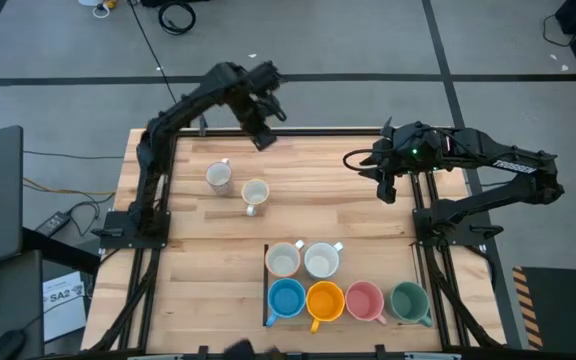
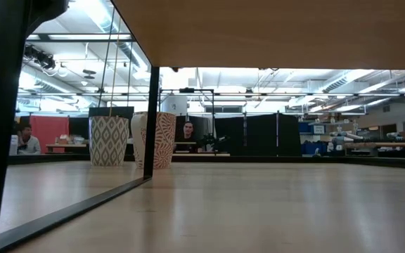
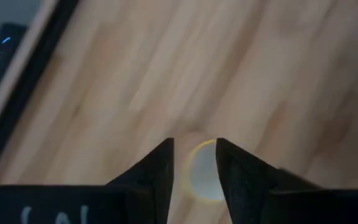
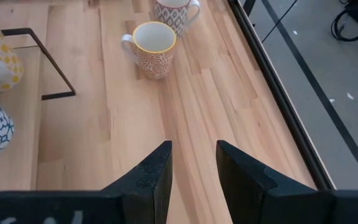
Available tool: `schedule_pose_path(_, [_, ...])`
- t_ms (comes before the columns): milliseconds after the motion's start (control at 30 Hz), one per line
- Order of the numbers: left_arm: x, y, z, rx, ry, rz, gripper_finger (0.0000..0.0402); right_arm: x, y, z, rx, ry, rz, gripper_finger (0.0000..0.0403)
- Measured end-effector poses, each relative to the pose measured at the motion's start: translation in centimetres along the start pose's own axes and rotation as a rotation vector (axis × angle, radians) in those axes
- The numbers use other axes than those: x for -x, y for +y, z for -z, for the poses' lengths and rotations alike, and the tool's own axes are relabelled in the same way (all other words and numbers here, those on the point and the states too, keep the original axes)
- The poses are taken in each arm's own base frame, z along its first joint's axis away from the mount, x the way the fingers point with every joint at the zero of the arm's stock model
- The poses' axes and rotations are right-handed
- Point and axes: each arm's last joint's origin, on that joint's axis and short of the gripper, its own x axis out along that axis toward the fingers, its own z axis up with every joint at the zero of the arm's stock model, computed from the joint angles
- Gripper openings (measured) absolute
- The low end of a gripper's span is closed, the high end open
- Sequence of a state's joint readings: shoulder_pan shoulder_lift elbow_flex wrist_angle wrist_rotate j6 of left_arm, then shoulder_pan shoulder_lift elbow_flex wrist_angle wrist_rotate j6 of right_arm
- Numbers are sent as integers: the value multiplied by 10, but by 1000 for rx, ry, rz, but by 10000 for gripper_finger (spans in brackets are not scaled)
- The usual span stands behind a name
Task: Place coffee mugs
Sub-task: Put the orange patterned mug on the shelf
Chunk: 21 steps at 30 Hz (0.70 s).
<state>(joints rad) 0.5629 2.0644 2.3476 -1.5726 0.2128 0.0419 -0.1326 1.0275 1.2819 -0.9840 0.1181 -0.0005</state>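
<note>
The left gripper (image 3: 194, 171) hangs above the pale wooden surface (image 1: 328, 190). Its dark fingers (image 3: 160, 168) stand slightly apart and hold nothing; between and beyond them shows the yellow-rimmed white patterned mug (image 1: 254, 193), with the grey-patterned white mug (image 1: 219, 176) beside it. The right gripper (image 4: 194, 168) also has its fingers (image 4: 241, 171) apart and empty, both loose mugs well ahead of them. Six round mugs stand grouped: two white (image 1: 284, 259), then blue (image 1: 286, 298), orange (image 1: 324, 300), pink (image 1: 364, 300) and green (image 1: 409, 299).
</note>
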Motion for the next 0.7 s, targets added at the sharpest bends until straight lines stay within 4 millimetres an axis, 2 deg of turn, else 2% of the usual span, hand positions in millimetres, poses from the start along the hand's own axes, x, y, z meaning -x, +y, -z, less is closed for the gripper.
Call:
schedule_pose_path(167, [-12, 35, 5, -15, 58, -24, 125, 0, 0, 0, -4, 0, 1, 130])
schedule_pose_path(333, [-40, 50, 16, -18, 175, 43, 125, 0, 0, 0, -33, 0, 1, 130])
schedule_pose_path(467, [-62, 46, 29, -58, 235, 164, 125, 0, 0, 0, -25, 0, 1, 130])
schedule_pose_path(700, [-94, 22, 42, -136, 236, 175, 125, 0, -1, -1, 31, -6, 20, 130])
